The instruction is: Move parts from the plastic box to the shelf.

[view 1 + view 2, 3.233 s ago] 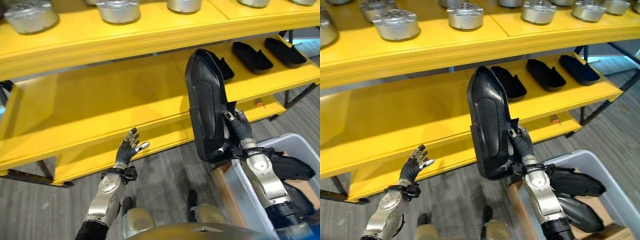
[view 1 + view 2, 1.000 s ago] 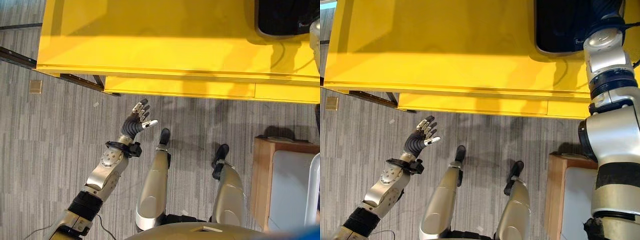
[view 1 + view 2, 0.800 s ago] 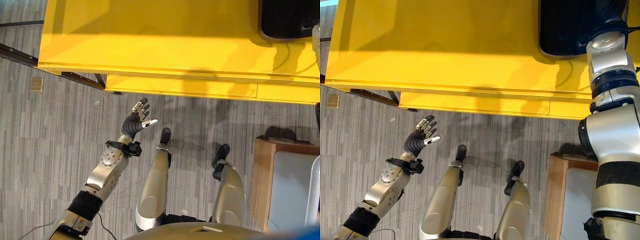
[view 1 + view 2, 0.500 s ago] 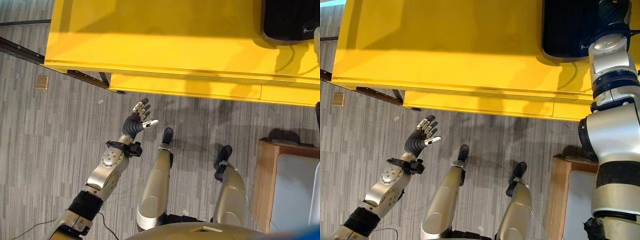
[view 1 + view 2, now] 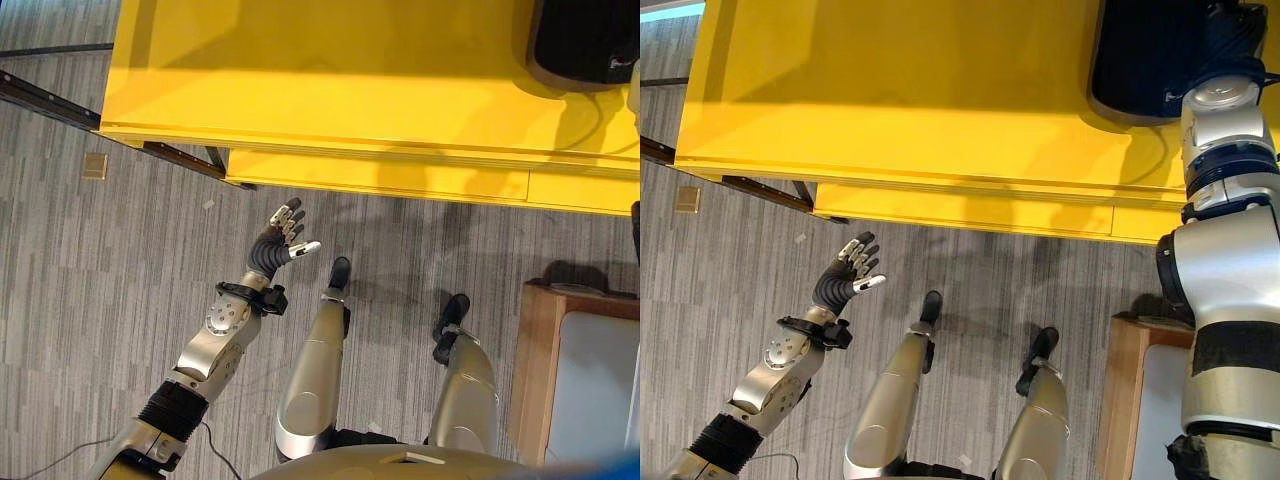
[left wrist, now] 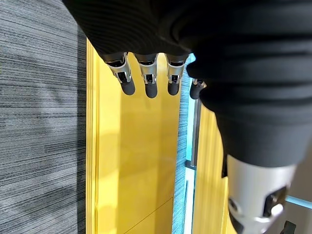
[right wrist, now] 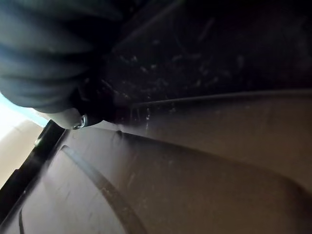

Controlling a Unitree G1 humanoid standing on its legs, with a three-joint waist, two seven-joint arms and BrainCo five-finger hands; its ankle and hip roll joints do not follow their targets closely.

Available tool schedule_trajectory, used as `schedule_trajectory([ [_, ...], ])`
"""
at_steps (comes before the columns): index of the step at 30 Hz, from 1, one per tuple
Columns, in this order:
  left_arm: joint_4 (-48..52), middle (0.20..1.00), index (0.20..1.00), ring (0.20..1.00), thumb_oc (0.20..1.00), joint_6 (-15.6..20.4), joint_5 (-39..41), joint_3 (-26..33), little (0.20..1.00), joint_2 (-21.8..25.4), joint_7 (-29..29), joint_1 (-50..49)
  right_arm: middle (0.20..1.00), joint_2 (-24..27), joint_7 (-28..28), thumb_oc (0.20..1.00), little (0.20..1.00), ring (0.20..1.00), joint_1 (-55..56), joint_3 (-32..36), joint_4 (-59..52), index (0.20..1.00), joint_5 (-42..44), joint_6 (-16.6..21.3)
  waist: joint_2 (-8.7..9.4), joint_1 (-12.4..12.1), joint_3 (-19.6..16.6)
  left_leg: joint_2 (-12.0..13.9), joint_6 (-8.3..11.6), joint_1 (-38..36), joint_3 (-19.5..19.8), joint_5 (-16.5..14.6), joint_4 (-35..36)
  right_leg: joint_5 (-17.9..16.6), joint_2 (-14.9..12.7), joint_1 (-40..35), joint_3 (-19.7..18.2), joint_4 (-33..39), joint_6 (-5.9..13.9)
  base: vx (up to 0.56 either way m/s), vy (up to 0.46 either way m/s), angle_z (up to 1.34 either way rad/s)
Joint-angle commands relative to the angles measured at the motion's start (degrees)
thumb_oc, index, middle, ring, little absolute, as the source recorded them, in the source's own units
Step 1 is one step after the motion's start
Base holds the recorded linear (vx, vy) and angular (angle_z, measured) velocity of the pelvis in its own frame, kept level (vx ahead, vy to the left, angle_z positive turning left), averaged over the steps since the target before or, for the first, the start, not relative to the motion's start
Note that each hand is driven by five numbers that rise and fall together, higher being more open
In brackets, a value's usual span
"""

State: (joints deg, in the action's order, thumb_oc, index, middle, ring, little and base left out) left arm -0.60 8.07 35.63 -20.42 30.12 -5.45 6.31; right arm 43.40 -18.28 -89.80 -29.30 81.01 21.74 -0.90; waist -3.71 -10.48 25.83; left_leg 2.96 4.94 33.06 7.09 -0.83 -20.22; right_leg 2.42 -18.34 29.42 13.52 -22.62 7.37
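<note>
Black moulded plastic part is seen lying flat on the yellow metal shelf, near its middle. The right hand is reached over the part; whether its fingers are spread or closed cannot be told. The left hand is held above the grey carpet floor with fingers straight and apart, holding nothing.
</note>
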Motion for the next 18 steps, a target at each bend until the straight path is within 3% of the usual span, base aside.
schedule_trajectory([
  [1,5.09,1.000,1.000,1.000,1.000,3.09,1.22,-0.83,1.000,2.50,-1.38,-0.39,0.200,1.56,-1.74,0.200,0.200,0.200,-4.65,-0.97,-1.85,0.200,2.80,2.54,1.02,-0.30,-2.78,0.00,-2.18,3.19,-3.04,-0.05,-2.66,1.49,2.23,-2.10,-1.03,-2.98,-1.35,0.00,0.000,0.00],
  [6,5.10,1.000,1.000,1.000,1.000,3.18,1.33,-0.87,1.000,2.86,-1.59,-0.49,0.200,0.82,-1.48,0.200,0.200,0.200,-5.34,-2.39,-1.66,0.200,1.58,2.20,1.04,-0.48,-2.52,-0.07,-2.22,3.43,-2.88,-0.20,-3.03,1.52,2.23,-2.13,-1.00,-3.11,-1.41,0.00,0.000,0.00],
  [7,5.15,1.000,1.000,1.000,1.000,3.23,1.42,-0.88,1.000,3.00,-1.63,-0.48,0.238,0.49,-1.14,0.238,0.238,0.238,-5.44,-3.66,-1.92,0.238,-0.06,1.95,1.13,-0.46,-2.44,-0.06,-2.25,3.52,-2.89,-0.15,-3.04,1.50,2.25,-2.09,-0.96,-3.16,-1.43,0.00,0.000,0.00],
  [8,5.16,1.000,1.000,1.000,1.000,3.25,1.45,-1.03,1.000,2.97,-1.55,-0.41,1.000,0.46,-1.24,1.000,1.000,1.000,-5.54,-5.09,-2.10,1.000,-2.42,1.76,1.21,-0.42,-2.33,-0.10,-2.27,3.57,-2.94,-0.19,-3.14,1.50,2.33,-2.21,-0.98,-3.15,-1.42,0.00,0.000,0.00],
  [18,3.78,1.000,1.000,1.000,1.000,3.31,1.38,-1.34,1.000,2.52,-1.74,0.20,1.000,0.24,-1.54,1.000,1.000,1.000,-5.44,-4.23,-2.32,1.000,-0.96,2.31,1.61,-0.02,-2.35,-0.22,-2.37,3.53,-2.83,-0.32,-3.24,1.70,2.43,-1.95,-1.18,-3.47,-1.51,0.00,0.000,0.00],
])
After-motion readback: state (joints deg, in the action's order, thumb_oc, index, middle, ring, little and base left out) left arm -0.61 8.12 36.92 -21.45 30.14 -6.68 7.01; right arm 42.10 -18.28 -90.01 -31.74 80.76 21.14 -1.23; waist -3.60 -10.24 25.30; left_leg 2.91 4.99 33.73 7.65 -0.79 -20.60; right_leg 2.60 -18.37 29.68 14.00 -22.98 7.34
